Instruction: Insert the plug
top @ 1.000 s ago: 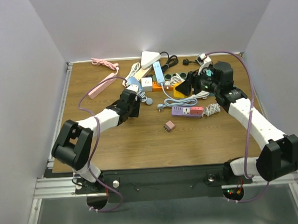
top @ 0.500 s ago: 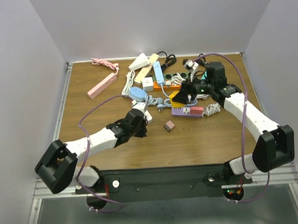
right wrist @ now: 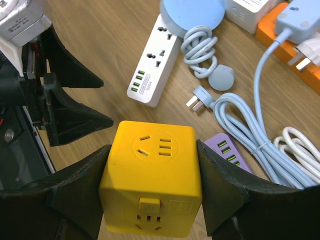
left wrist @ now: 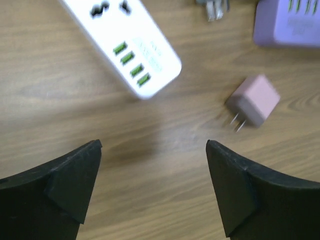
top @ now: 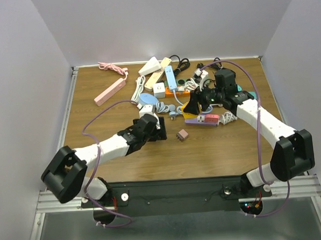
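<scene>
The plug is a small pink adapter (top: 182, 135) with two prongs, lying on the wooden table (top: 119, 154). In the left wrist view the plug (left wrist: 252, 100) is ahead and to the right of my left gripper (left wrist: 154, 145), which is open with only bare wood between its fingers. My left gripper (top: 160, 128) hovers just left of the plug. My right gripper (right wrist: 154, 145) is shut on a yellow cube socket (right wrist: 155, 180), held above the table with a socket face upward. The yellow cube (top: 192, 104) hangs over the purple power strip (top: 201, 118).
A white power strip (left wrist: 125, 45) lies just beyond my left fingers. The far half of the table holds a heap of strips and cables: a round pale-blue reel (right wrist: 192, 12), an orange strip (top: 176, 90), a pink strip (top: 110, 91), and a coiled pale-blue cable (right wrist: 235, 107).
My left arm drew back toward the near side, and its gripper shut and then opened wide, now nearer the pink plug. The right arm shifted the yellow cube slightly left and nearer.
</scene>
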{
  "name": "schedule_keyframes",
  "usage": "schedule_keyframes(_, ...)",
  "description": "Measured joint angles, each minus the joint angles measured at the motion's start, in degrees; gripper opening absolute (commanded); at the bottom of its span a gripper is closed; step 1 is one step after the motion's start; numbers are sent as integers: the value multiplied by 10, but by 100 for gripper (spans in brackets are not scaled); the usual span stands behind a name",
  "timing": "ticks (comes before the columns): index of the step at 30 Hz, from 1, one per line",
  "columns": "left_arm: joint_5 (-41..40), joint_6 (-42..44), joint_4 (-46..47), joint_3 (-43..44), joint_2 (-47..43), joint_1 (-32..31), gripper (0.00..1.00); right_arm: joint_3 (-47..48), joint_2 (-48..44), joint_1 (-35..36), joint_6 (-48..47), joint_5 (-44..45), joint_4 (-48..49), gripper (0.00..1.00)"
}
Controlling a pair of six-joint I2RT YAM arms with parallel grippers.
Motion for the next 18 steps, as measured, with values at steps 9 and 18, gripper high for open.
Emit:
schedule_keyframes(9, -43, -19, 19, 137, 158, 42, 99, -1, -48, 0, 31, 43, 3, 0)
schedule_keyframes(18, -80, -15, -21, 187, 221, 56, 99, -1, -86, 0, 40, 36, 13, 0)
